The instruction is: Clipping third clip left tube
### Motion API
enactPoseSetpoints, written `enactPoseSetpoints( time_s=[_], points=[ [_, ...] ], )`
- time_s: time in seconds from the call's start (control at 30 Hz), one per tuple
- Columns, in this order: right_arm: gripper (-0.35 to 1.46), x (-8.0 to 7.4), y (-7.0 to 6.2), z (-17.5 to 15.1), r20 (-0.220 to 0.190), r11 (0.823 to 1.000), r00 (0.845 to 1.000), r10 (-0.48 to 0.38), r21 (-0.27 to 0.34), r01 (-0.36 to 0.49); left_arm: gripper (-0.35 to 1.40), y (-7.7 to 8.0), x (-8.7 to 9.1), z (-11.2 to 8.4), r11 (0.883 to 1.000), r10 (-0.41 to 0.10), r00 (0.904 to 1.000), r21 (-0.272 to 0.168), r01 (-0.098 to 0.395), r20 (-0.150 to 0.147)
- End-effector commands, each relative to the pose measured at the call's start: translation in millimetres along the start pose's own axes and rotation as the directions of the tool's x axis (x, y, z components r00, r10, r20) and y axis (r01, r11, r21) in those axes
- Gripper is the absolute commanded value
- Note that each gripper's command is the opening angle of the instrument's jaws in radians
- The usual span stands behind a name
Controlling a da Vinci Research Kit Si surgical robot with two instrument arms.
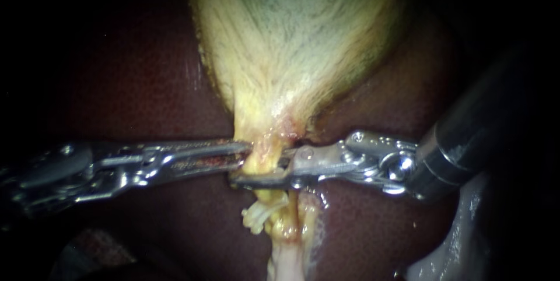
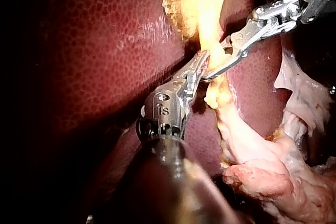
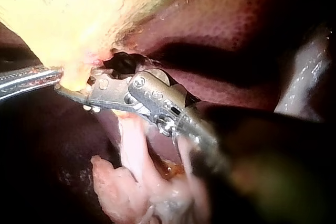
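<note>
The pale yellow gallbladder (image 1: 291,36) narrows downward into a thin yellow tube (image 1: 263,163) lying on the dark red liver (image 1: 146,83). My left instrument (image 1: 242,155) comes in flat from the left, its jaws shut on the neck where the gallbladder meets the tube; it also shows in the left wrist view (image 2: 202,66). My right instrument (image 1: 259,170) reaches in from the right. Its jaws stand apart and straddle the tube just beside the left jaws, as the left wrist view (image 2: 223,56) and right wrist view (image 3: 79,90) confirm. Whether a clip sits in them is hidden.
Below the jaws the tube runs on into ragged yellow-white strands (image 1: 259,217). Loose pink fatty tissue (image 2: 262,171) lies beyond, beside the liver. A pale glistening fold (image 1: 455,240) sits under the right shaft.
</note>
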Motion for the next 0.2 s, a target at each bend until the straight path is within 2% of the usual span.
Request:
enactPoseSetpoints(
  time_s=[0.03,0.2],
  points=[
    [-0.35,0.0,0.0,0.0,0.0,1.0,1.0,-0.001,0.001,0.001,-0.35,0.0,0.0,0.0,1.0,0.0,1.0,0.0,0.0,0.0],
    [-0.35,-0.1,-0.1,0.0,0.0,1.0,1.0,-0.001,0.001,0.001,-0.35,0.0,0.0,0.1,1.0,0.0,1.0,0.0,0.0,0.0]
  ],
)
